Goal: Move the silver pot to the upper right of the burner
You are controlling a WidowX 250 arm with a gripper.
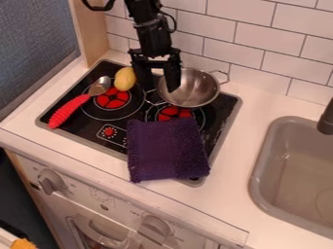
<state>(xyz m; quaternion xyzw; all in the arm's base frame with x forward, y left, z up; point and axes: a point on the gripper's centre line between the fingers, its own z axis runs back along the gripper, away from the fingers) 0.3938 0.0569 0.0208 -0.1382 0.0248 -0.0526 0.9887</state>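
We hold our fingers (172,79) spread at the silver pot's (197,90) left rim.
The pot sits by the stovetop's (224,108) back edge, toward its right corner, behind the purple cloth (166,151).

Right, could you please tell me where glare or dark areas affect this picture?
In the camera view, pale highlights lie inside the silver pot, though its rim stays readable; the red-handled spoon glints at its metal end; the black gripper partly blends into the dark stovetop.
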